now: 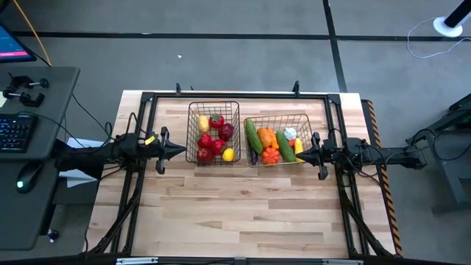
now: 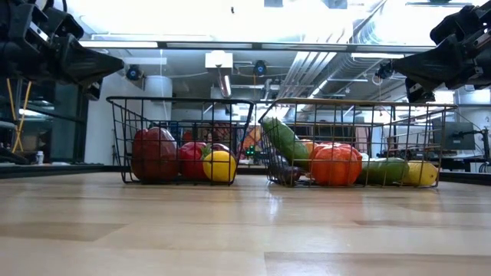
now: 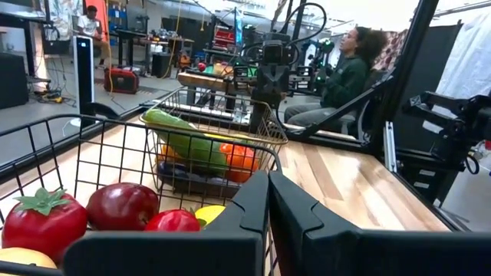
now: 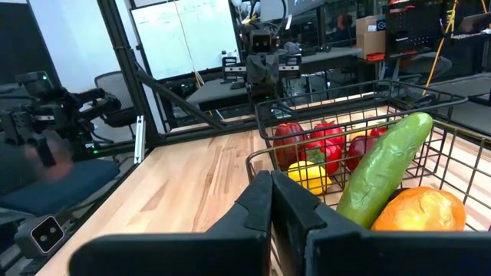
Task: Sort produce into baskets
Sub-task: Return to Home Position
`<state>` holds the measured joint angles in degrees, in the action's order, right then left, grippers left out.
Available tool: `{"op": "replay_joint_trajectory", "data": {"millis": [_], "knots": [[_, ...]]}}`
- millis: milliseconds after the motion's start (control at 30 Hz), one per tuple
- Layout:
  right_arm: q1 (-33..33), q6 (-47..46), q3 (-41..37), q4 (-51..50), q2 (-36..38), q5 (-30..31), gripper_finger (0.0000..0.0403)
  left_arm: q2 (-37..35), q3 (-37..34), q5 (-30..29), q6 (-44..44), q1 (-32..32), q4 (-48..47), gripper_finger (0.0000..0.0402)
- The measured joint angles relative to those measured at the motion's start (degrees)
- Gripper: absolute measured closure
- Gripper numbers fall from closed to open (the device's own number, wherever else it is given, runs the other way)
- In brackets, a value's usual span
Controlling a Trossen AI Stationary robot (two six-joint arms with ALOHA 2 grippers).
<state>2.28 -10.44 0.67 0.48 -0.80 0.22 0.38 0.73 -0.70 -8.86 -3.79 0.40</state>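
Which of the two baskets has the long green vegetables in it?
The wider basket, beside the right gripper: two long green vegetables lie in it. The narrower basket holds red and yellow pieces.

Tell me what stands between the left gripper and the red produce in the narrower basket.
Only the narrower basket's own wire wall, facing the shut left gripper; the red produce lies right behind it.
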Motion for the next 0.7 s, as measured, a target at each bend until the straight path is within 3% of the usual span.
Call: {"op": "replay_joint_trajectory", "data": {"millis": [700], "knots": [[0.2,0.0,0.0,0.4,0.7,0.0,0.0402,0.0,0.0,0.0,0.0,0.0,0.1,0.0402]]}}
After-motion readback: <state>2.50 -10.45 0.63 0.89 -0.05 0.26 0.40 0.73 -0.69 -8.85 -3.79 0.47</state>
